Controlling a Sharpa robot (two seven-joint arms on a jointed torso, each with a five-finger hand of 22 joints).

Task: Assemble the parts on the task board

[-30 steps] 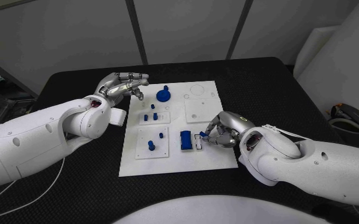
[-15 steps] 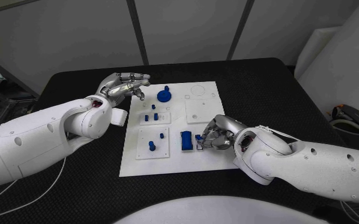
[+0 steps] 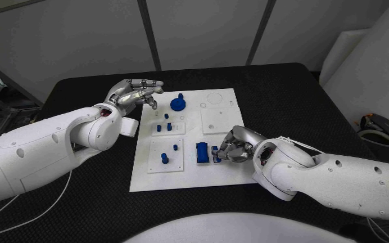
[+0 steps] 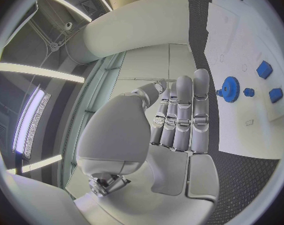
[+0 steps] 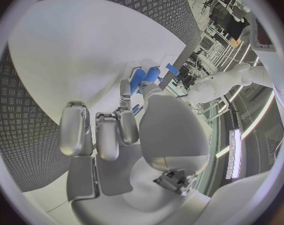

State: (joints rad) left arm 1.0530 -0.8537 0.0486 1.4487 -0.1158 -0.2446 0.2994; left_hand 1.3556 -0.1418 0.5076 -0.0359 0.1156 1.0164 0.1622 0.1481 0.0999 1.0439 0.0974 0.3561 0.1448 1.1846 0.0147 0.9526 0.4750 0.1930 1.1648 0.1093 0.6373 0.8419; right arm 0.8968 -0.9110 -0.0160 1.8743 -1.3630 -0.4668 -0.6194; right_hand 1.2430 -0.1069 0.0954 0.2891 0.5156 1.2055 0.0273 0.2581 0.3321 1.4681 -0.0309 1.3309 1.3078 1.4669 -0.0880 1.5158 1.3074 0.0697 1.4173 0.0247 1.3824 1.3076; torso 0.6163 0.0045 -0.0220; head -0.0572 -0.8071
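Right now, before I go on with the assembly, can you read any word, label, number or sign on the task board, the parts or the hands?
No readable text anywhere.
Task board: only faint outlines and circles, no lettering to make out.
Blue parts, such as the blue gear and the blue block: no markings visible.
Left hand and right hand: no label or brand shows.

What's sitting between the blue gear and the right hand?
In the head view, a raised white square plate on the task board lies between the blue gear and the right hand.
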